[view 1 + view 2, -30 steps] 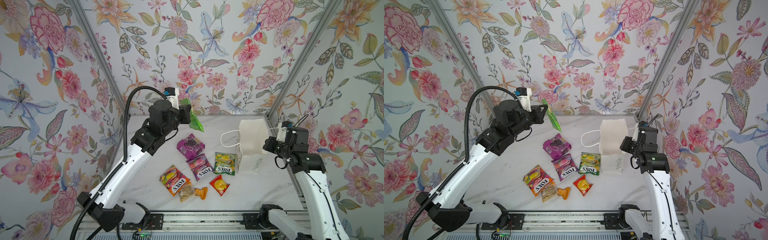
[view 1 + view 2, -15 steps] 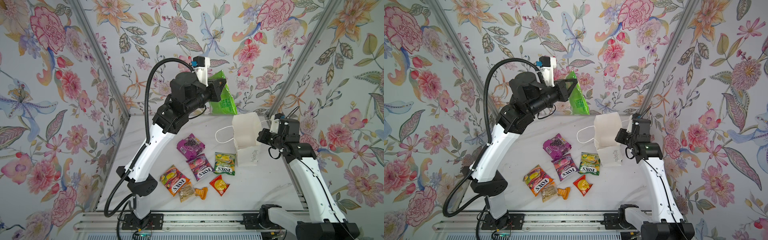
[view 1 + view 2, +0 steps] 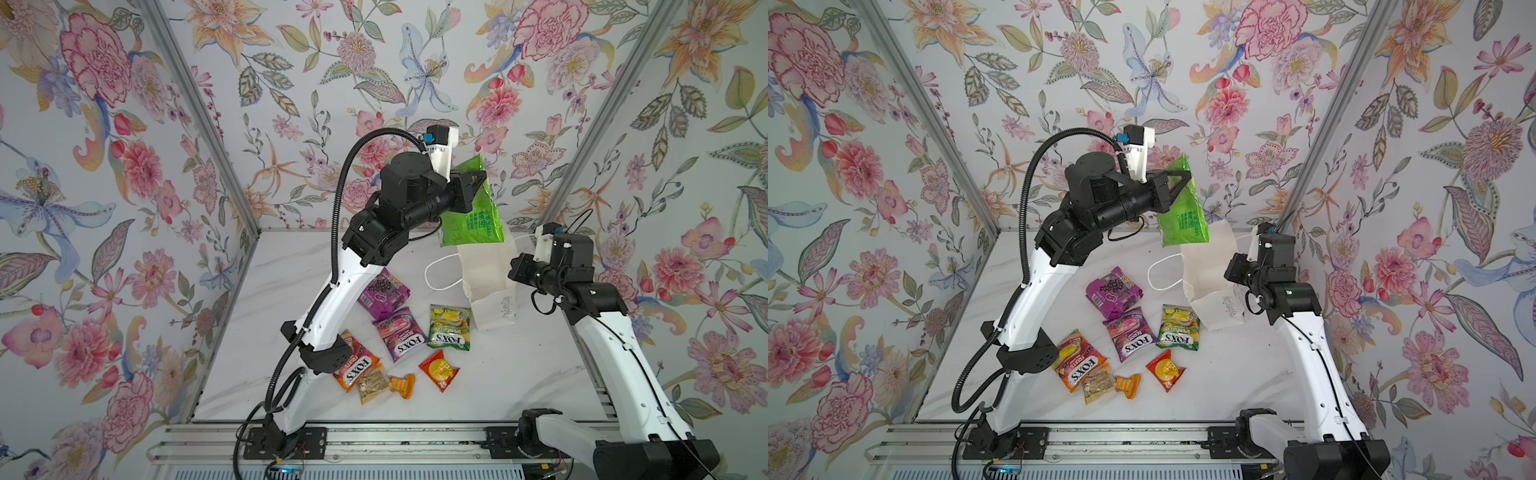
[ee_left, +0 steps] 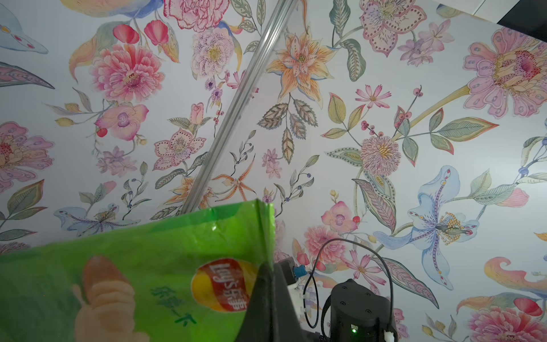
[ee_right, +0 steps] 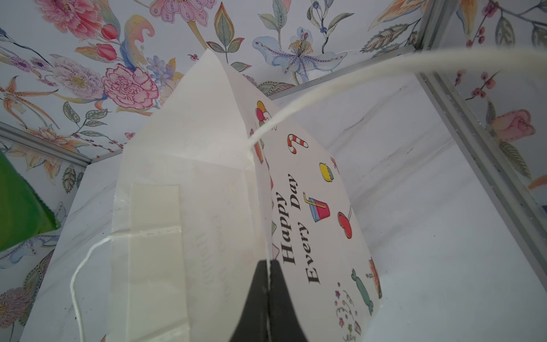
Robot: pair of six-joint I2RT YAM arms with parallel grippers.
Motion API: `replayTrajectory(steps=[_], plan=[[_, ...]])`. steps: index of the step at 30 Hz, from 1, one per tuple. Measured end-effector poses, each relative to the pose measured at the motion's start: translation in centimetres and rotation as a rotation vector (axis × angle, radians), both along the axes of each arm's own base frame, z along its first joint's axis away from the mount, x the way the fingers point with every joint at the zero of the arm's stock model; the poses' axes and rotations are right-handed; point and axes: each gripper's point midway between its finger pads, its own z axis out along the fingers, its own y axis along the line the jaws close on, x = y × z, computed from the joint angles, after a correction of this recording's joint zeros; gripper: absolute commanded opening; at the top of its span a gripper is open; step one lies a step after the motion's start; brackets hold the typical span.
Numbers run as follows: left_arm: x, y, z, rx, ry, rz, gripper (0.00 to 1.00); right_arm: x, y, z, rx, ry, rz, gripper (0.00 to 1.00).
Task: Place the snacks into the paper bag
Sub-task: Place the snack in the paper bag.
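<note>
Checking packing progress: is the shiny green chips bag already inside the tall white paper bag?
No, the left gripper holds the shiny green chips bag aloft, outside the tall white paper bag.

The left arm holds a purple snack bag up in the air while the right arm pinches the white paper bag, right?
Not purple: the left gripper holds the green chips bag up in the air, as both top views show. The right gripper does pinch the white paper bag.

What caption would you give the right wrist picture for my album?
Shut jaws pinch the rim of the paper bag, its mouth open, a green chips bag nearby.
</note>
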Motion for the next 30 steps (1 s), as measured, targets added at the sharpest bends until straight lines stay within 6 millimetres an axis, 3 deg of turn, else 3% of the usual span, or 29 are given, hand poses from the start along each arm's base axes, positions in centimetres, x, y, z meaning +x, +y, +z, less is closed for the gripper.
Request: replayTrajectory(steps=[15, 30], plan=[[-2.4, -1.6, -0.8, 0.024, 0.021, -0.092, 0.00, 0.0, 0.2, -0.1, 0.004, 0.002, 0.007, 0.00], [-7.2, -4.7, -0.7, 0.017, 0.032, -0.207, 0.00, 0.0, 0.1, -0.1, 0.003, 0.003, 0.006, 0.00]])
